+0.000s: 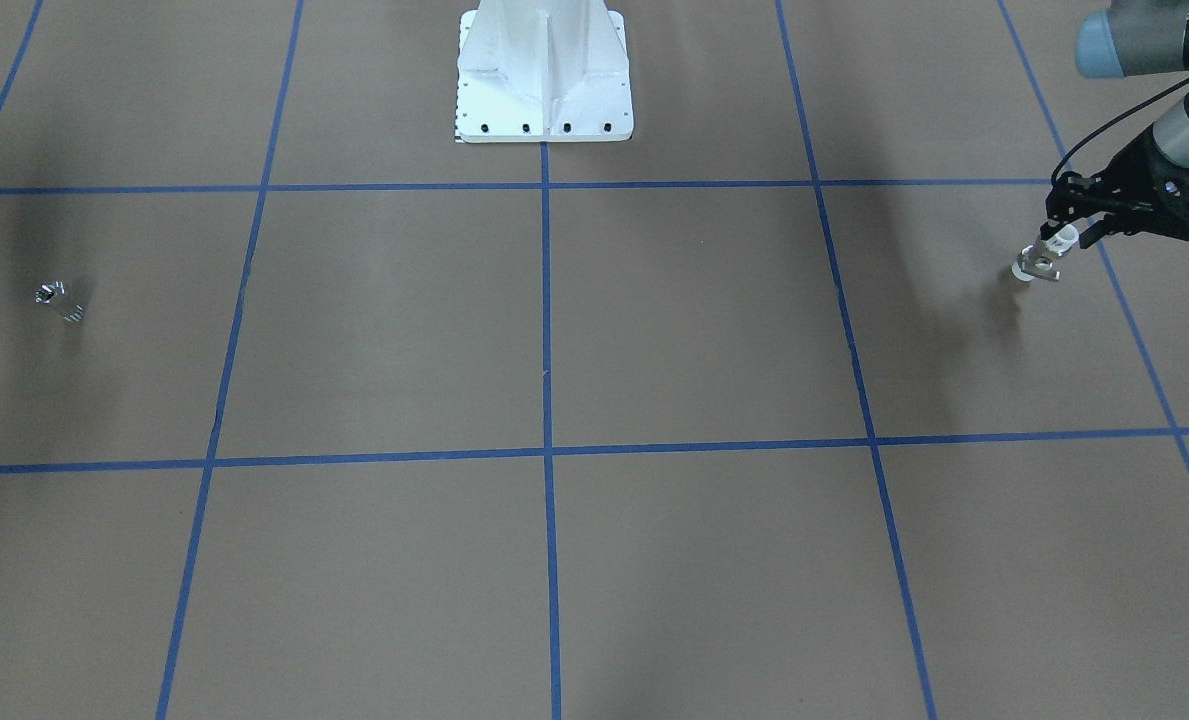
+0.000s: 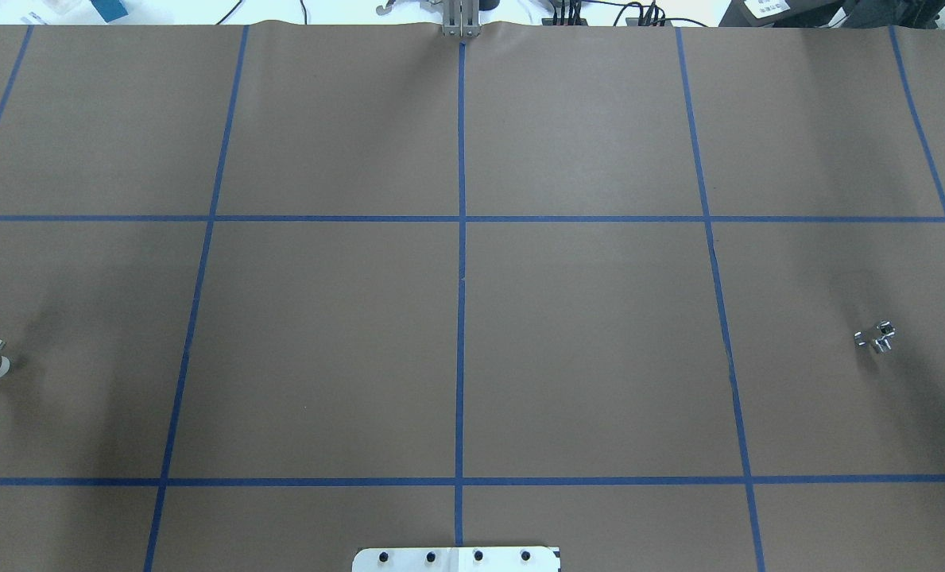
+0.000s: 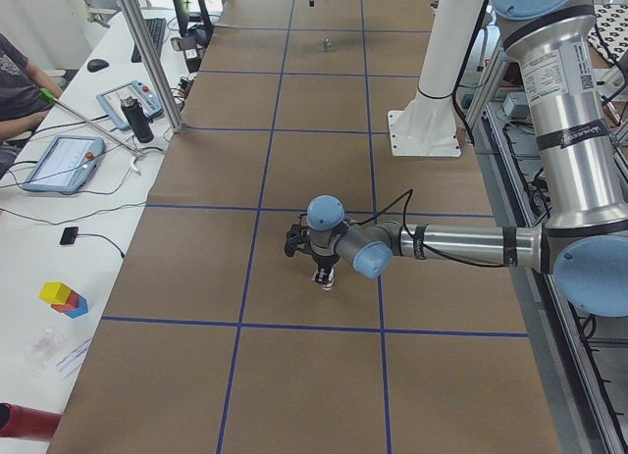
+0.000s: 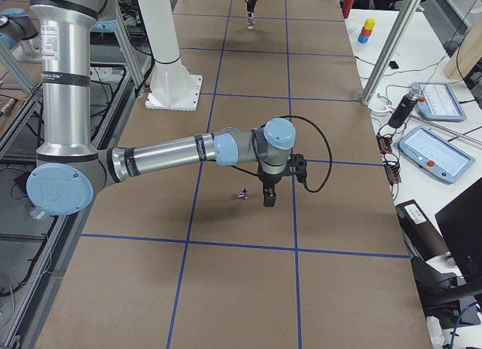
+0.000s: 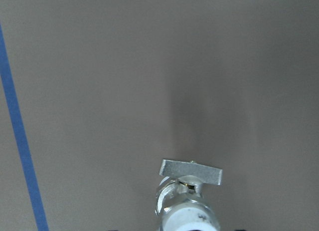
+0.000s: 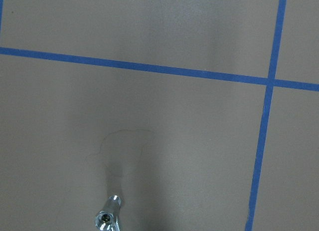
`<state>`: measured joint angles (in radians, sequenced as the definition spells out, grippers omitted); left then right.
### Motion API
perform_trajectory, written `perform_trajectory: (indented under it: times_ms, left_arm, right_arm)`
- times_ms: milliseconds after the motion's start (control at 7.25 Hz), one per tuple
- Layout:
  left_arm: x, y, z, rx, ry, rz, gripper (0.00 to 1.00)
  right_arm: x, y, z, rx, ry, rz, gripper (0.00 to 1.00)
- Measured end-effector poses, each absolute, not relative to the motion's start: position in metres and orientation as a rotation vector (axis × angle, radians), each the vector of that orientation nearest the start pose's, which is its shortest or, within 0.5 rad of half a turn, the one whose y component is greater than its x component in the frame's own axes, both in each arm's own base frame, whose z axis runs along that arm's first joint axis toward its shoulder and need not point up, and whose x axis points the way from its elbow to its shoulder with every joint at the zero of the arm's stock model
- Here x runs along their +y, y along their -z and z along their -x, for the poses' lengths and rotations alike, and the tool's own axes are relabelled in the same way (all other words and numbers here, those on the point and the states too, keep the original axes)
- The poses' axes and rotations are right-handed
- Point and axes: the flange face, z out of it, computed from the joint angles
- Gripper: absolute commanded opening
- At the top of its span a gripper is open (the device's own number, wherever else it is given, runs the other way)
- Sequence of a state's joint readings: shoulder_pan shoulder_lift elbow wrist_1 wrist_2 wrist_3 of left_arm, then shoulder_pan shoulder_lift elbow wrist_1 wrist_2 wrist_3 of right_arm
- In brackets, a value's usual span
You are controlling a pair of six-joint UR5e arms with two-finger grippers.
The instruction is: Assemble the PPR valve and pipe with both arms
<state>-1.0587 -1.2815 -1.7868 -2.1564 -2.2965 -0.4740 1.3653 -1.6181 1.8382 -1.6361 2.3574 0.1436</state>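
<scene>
We find the left gripper (image 1: 1057,243) closing on the white end of the PPR valve (image 1: 1034,266). The overhead view shows the valve, at its left edge, and the pipe, near its right edge. The right gripper (image 4: 269,199) appears in both side views, empty, but we cannot tell whether it is open or closed. It hangs just beside the pipe (image 4: 242,191), which lies on the table (image 4: 248,289).

The valve (image 1: 1039,262) is showing smooth white plastic ends and a silvery metal middle, the pipe (image 1: 59,300) is gleaming as glossy bare metal, and the table (image 1: 654,330) is lying under matt brown paper lined with blue tape (image 1: 546,300).
</scene>
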Motion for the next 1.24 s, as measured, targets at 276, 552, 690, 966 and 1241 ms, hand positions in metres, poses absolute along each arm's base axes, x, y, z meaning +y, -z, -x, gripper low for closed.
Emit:
perform_trajectory:
  times_ms: [276,552,690,966,1241]
  left_arm:
    - [-0.377,-0.61,-0.134,0.859,-0.224,-0.105,0.0]
    - [-0.378,-0.605,-0.135,0.857,-0.221,-0.115,0.0]
    - [-0.383,-0.592,-0.137,0.865,-0.209,-0.121,0.0]
    - [-0.421,-0.53,-0.159,0.904,-0.133,-0.134,0.0]
    - [-0.47,-0.424,-0.211,0.984,-0.04,-0.129,0.0]
  right_arm:
    - [-0.475,-0.558,0.035,-0.797,0.118,-0.004,1.0]
    - [-0.476,-0.562,0.035,-0.796,0.116,0.003,1.0]
    - [-0.476,-0.563,0.035,-0.795,0.116,0.004,1.0]
    - [-0.477,-0.562,0.035,-0.796,0.115,0.003,1.0]
    - [-0.477,-0.561,0.035,-0.797,0.115,0.002,1.0]
